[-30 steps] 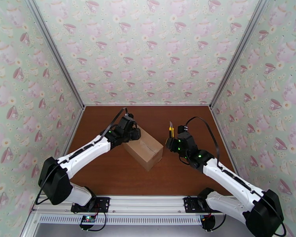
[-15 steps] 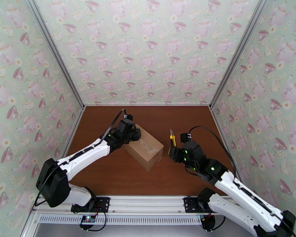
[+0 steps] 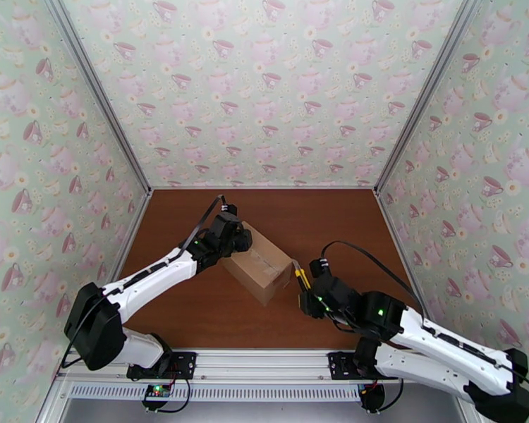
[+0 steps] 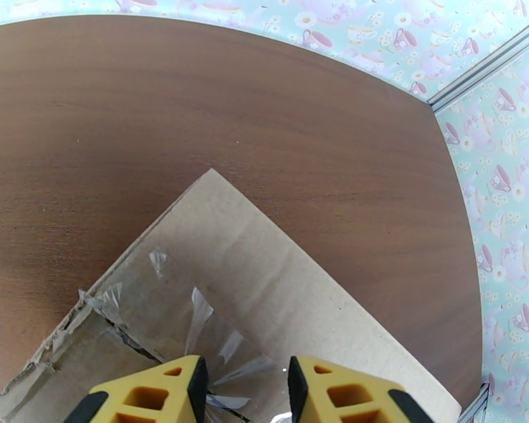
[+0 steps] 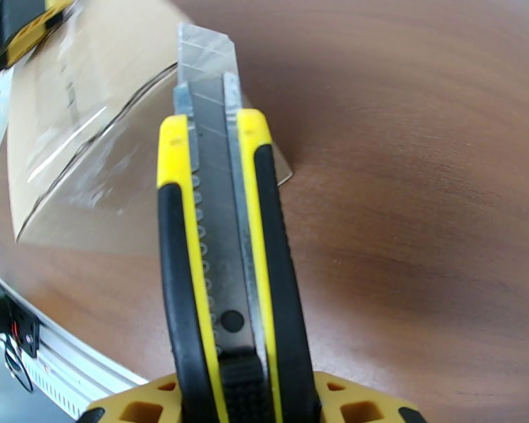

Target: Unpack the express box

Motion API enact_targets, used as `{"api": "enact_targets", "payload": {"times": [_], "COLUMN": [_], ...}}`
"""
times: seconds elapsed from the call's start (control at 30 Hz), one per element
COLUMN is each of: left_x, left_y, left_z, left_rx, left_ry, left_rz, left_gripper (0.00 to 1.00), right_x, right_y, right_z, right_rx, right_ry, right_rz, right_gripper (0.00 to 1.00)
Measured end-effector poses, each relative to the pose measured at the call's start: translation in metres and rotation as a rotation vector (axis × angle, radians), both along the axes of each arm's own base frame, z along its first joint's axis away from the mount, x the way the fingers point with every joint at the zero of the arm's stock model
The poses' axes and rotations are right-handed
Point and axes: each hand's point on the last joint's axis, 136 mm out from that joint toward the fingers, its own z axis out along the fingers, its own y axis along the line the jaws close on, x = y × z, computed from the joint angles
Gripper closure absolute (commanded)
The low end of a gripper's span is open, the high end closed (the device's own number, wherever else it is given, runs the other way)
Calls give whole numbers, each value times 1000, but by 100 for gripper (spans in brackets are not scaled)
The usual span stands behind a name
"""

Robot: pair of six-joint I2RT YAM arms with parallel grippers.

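The express box (image 3: 261, 269) is a plain brown carton lying at an angle mid-table. Clear tape runs over its top (image 4: 264, 276), crinkled and torn at one corner. My left gripper (image 3: 234, 239) rests on the box's far-left top edge; its yellow fingers (image 4: 151, 396) stand slightly apart over the tape, open with nothing clearly between them. My right gripper (image 3: 305, 299) is shut on a yellow-and-black utility knife (image 5: 222, 262). The extended blade (image 5: 207, 65) points at the taped right end of the box (image 5: 74, 93).
The brown wooden table (image 3: 215, 311) is enclosed by teacup-patterned walls (image 3: 264, 100) on three sides. An aluminium rail (image 3: 264, 361) carrying the arm bases runs along the near edge. A black cable (image 3: 367, 252) loops above my right arm.
My right arm has drawn back toward the near edge and tipped the knife down, bringing its blade from upright beside the box to the box's right end. The left arm has barely moved.
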Motion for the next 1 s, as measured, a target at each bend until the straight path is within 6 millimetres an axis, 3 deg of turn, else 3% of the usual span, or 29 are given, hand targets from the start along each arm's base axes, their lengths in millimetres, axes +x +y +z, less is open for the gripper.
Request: {"api": "enact_targets", "payload": {"times": [1.0], "left_x": [-6], "left_y": [4], "left_z": [11], "left_rx": [20], "left_ry": [26], "left_rz": [-1], "left_gripper": [61], "right_x": [-19], "right_y": [2], "right_z": [-13], "right_rx": [-195], "right_ry": [7], "right_rz": [42], "right_gripper": [100]}}
